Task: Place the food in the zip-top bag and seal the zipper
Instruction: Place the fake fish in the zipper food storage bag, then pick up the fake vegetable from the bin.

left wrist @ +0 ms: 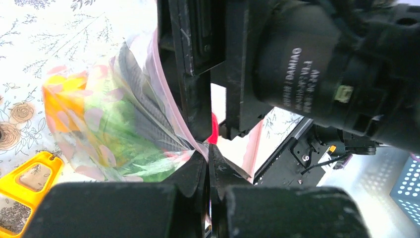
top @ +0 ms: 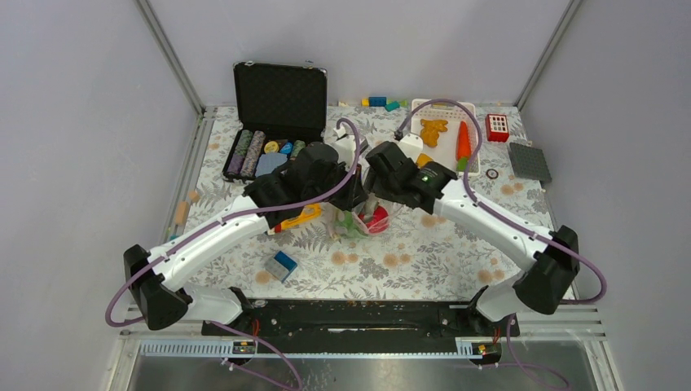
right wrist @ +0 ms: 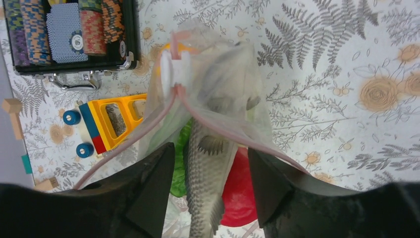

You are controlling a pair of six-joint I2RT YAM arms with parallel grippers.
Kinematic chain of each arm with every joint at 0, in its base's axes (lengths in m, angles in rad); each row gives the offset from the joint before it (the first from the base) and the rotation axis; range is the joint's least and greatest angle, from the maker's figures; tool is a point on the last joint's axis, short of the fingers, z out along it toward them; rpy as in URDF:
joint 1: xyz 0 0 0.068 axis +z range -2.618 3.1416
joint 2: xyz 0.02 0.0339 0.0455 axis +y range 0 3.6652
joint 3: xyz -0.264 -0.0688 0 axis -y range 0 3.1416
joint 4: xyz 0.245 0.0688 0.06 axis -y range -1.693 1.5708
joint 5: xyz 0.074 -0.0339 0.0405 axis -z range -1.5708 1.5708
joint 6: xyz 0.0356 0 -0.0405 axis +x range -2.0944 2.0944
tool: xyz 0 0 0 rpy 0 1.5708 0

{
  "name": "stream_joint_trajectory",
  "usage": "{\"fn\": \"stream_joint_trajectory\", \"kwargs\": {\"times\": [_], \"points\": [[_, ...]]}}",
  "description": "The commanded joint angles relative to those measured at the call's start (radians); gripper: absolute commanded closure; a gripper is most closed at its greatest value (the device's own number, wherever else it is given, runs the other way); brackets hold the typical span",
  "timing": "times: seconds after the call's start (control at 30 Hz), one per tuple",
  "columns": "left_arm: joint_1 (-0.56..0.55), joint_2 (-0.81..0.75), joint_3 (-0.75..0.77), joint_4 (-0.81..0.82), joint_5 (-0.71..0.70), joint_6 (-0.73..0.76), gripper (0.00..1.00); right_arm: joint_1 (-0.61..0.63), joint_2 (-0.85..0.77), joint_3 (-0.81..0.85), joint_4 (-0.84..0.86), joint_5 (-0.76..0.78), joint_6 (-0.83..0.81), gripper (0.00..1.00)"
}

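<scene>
A clear zip-top bag with a pink zipper lies mid-table under both grippers. My left gripper is shut on the bag's zipper edge, holding the mouth up. My right gripper stands open at the bag's mouth, its fingers on either side of a grey scaly fish without touching it. Green lettuce and a red piece of food lie beside the fish. In the top view both grippers hide the bag's mouth.
A white tray at the back right holds a carrot and an orange food piece. An open black case of poker chips stands back left. A yellow toy and a blue block lie near the bag.
</scene>
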Motion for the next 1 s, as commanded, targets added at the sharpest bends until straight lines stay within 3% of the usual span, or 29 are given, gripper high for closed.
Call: {"fn": "stream_joint_trajectory", "kwargs": {"times": [0.0, 0.17, 0.27, 0.47, 0.57, 0.6, 0.67, 0.8, 0.97], "points": [[-0.007, -0.026, 0.053, 0.055, -0.102, -0.039, 1.00, 0.011, -0.126, -0.024, 0.127, -0.015, -0.103, 0.32], [-0.006, -0.030, 0.051, 0.063, -0.130, -0.055, 1.00, 0.010, -0.236, -0.067, 0.199, -0.136, -0.198, 0.23], [0.001, -0.031, 0.051, 0.062, -0.153, -0.068, 1.00, 0.009, -0.309, -0.102, 0.239, -0.191, -0.260, 0.00], [0.027, -0.032, 0.035, 0.086, -0.160, -0.078, 1.00, -0.012, -0.424, -0.167, 0.254, -0.039, -0.430, 0.02], [0.040, -0.042, 0.015, 0.113, -0.145, -0.078, 1.00, -0.124, -0.431, -0.165, 0.234, -0.085, -0.448, 0.02], [0.042, -0.053, -0.002, 0.143, -0.120, -0.075, 1.00, -0.275, -0.384, -0.147, 0.228, -0.172, -0.438, 0.02], [0.042, -0.063, -0.015, 0.154, -0.112, -0.070, 1.00, -0.382, -0.308, -0.108, 0.214, -0.198, -0.444, 0.02], [0.042, -0.086, -0.053, 0.172, -0.122, -0.053, 1.00, -0.527, -0.104, -0.011, 0.218, -0.219, -0.481, 0.02], [0.044, -0.098, -0.077, 0.179, -0.135, -0.040, 1.00, -0.669, 0.218, 0.215, 0.160, -0.372, -0.471, 0.02]]}}
